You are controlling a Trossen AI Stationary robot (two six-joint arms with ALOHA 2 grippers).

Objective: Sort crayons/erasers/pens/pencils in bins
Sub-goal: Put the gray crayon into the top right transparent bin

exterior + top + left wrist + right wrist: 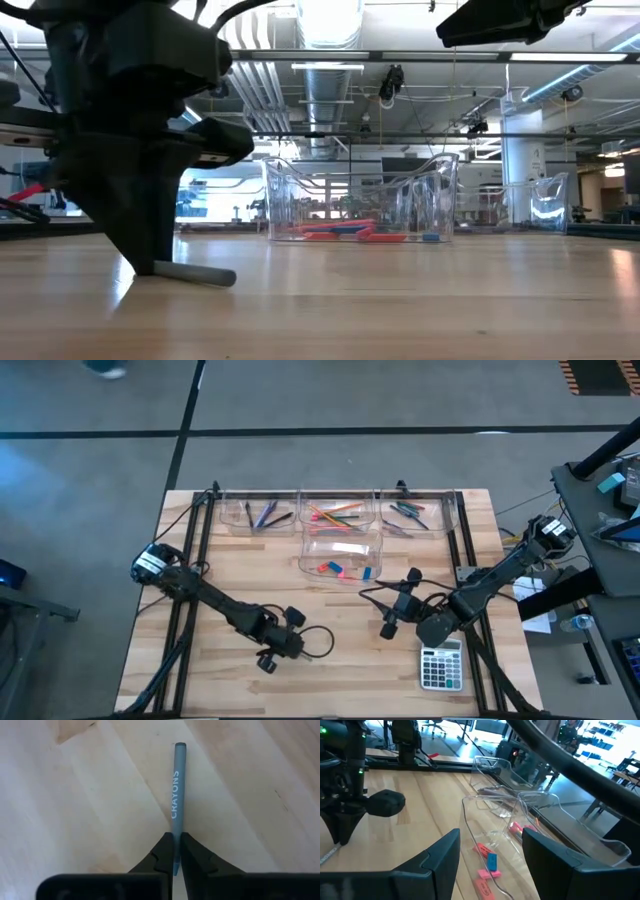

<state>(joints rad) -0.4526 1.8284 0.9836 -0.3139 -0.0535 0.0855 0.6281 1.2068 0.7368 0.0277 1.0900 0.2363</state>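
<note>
floor (400,400): grey | ceiling ducts (330,30) (silver) | strip lights (560,85)

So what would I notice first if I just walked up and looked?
Probably the left claw, shut on a grey-blue stick with CRAYONS printed on it, lying on the bare wood near the table's front. Next, the clear bins at the back of the table, with bright pink and blue erasers in the one nearest the middle. The right claw hangs open close by, behind and to the left of a grey calculator.
</note>
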